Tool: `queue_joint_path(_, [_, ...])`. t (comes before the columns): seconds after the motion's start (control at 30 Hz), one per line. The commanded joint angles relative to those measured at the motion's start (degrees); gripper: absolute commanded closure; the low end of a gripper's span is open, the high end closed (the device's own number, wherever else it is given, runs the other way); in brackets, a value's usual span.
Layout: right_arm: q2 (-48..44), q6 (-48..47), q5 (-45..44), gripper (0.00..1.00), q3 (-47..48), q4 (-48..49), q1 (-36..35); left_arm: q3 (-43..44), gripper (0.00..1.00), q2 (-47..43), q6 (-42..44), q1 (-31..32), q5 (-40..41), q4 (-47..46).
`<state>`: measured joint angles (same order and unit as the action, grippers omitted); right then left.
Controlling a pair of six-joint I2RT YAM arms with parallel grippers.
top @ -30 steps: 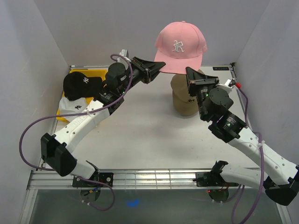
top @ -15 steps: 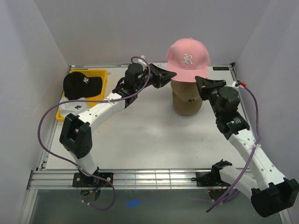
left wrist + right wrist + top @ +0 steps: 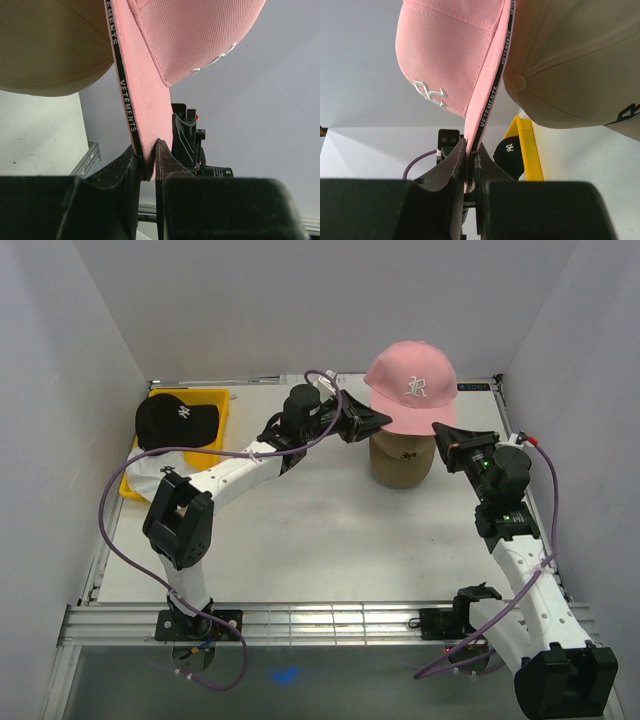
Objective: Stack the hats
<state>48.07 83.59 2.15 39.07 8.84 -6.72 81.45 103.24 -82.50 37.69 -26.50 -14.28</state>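
Pink cap [image 3: 410, 385], shown right of centre in the upper half of the top view, was held in the air by both arms directly above the tan cap [image 3: 402, 462], its crown uppermost, its white front logo facing the camera and the whole cap tilted slightly. The left pincer [image 3: 385, 421] was clenched on the rim at the cap's left side; in the left wrist view the two fingers [image 3: 167, 162] pinched the pink edge with its black lettered band between them. The right pincer [image 3: 439, 431] was clenched on the rim at the opposite side, and the right wrist view showed the same thin edge clamped between its fingers. The tan cap stood on the table [image 3: 300, 530] beneath, its crown close against the underside of the pink one; whether the two touched could not be told. At the upper left of the top view the black cap [image 3: 176, 421] lay on the yellow tray [image 3: 214, 400], with the white cap [image 3: 158, 472] just below it at the tray's lower edge.
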Motion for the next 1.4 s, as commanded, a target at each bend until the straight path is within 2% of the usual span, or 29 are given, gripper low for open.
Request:
queue_joint_path(0.0, [-1.8, -2.8, 1.7, 0.92, -0.8, 5.1, 3.9, -0.8, 1.00, -0.3, 5.0, -1.0, -1.1, -0.4])
queue_joint_path(0.23, [-1.1, -1.6, 6.8, 0.92, -4.3, 9.0, 8.5, -0.2, 1.00, 2.2, 6.3, -0.3, -2.3, -1.0])
queue_joint_path(0.57, [-2.1, -2.9, 8.7, 0.92, -7.5, 9.1, 11.6, -0.2, 1.00, 4.4, 6.7, 0.4, -3.0, -1.1])
queue_joint_path(1.0, [-2.2, -3.8, 10.9, 0.92, -14.6, 11.3, 11.9, -5.7, 1.00, 4.5, 6.0, 0.5, -3.0, -3.1])
queue_joint_path(1.37, [-3.6, -5.6, 9.6, 0.92, -18.4, 9.4, 11.9, -11.1, 1.00, 4.2, 5.0, 0.5, -2.8, -5.8])
